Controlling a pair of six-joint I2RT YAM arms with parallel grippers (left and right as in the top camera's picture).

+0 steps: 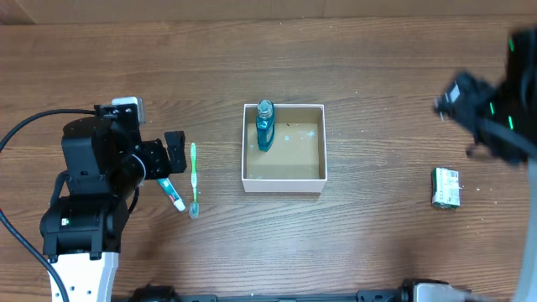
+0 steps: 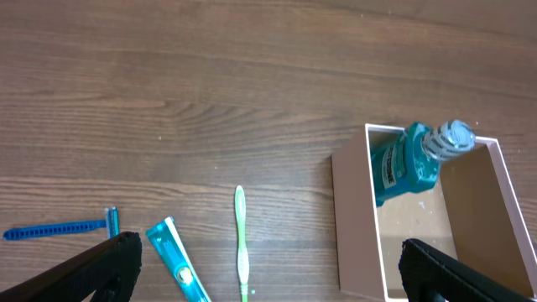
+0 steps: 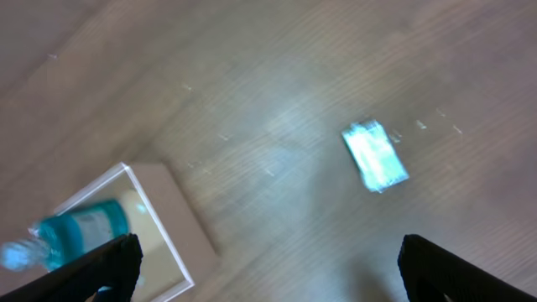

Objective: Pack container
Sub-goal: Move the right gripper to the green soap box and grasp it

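Left gripper (image 2: 267, 256): its two dark fingers (image 2: 101, 268) stand at the frame's lower corners, spread wide, with nothing between them but wood. Beneath that gap lies one green toothbrush (image 2: 242, 243), lengthwise on the table (image 2: 210, 101). Just beside it, toward the left arm, lies one toothpaste tube (image 2: 176, 264), and further out one thin blue item (image 2: 59, 228), too small to identify.

Right gripper (image 3: 268, 252): its jaws are likewise fully parted and empty, above bare table. One green-and-white packet (image 3: 375, 156) lies alone ahead of it, well apart from everything else. This view is blurred.

One container (image 1: 284, 184), a square open-top box with white walls and a brown floor, sits at mid-table between the two arms, nearer the toothbrush than the packet. Inside it, in the far-left corner, is one teal bottle (image 1: 265, 126), its cap toward the far wall. The rest of the floor is bare. In total, four loose items lie outside the container and one inside.
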